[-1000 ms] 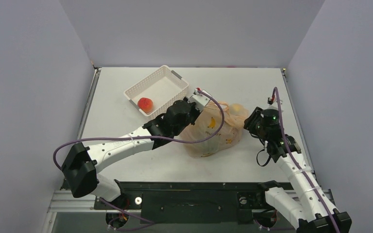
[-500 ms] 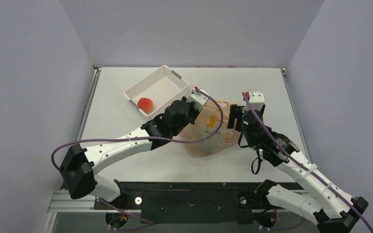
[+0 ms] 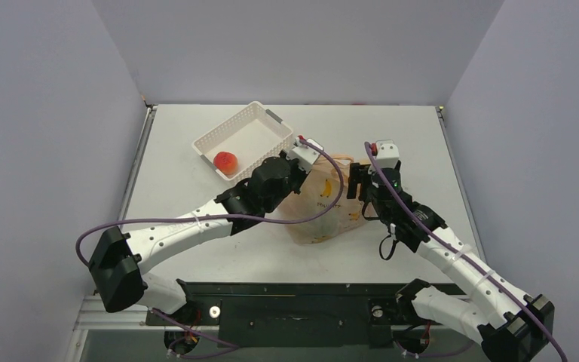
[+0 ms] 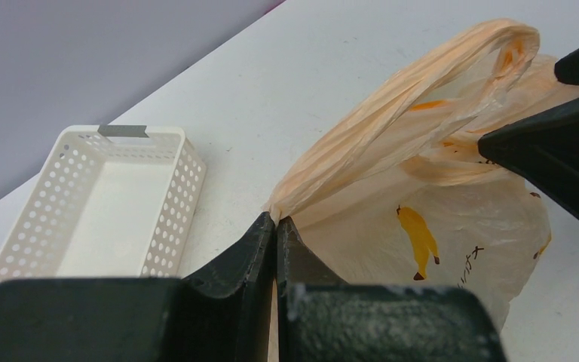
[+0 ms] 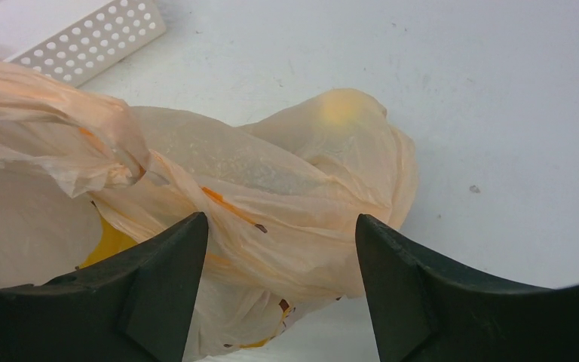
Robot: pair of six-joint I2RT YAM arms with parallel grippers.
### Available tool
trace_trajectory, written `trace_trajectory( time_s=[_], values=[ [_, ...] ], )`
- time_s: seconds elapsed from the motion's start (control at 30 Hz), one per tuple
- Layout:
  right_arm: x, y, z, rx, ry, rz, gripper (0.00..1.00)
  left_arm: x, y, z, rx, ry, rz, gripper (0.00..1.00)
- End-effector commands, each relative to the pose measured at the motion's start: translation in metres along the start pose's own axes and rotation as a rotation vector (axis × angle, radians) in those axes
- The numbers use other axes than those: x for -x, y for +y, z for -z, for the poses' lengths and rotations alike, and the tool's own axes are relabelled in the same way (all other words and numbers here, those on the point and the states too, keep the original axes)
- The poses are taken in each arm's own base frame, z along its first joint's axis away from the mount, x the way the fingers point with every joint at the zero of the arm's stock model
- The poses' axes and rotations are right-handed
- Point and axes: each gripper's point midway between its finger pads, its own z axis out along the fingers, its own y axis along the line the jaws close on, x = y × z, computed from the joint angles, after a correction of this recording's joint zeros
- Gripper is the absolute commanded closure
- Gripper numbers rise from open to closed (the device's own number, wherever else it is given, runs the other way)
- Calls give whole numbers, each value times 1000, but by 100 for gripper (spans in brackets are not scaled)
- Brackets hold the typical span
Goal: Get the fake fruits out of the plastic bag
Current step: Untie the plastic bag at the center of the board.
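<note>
Handle (image 4: 392,98) of plastic bag (image 4: 452,219) still pinched by left fingers (image 4: 245,260), right fingers (image 5: 158,286) now spread — swung in over bag

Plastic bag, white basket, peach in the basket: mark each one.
plastic bag (image 3: 343,219), top view, on its lower body.
white basket (image 3: 255,138), top view, on its bare floor.
peach (image 3: 226,161), top view, on the middle of the fruit.

Pale-orange bag (image 4: 460,226) (yellow banana prints), white perforated basket (image 4: 177,204)
</note>
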Motion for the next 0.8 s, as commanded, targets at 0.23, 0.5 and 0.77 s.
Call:
trace_trajectory(
  time_s=[0.23,0.5,0.77],
  values=[
    [4,-2,-6,2,-50,-148,42,39,8,15,13,-123,63,100],
    [-15,10,-6,86,-24,-162,35,40,7,17,5,-135,73,100],
    [2,-75,-12,-328,-114,-434,100,38,11,23,53,-144,139,100]
  ],
)
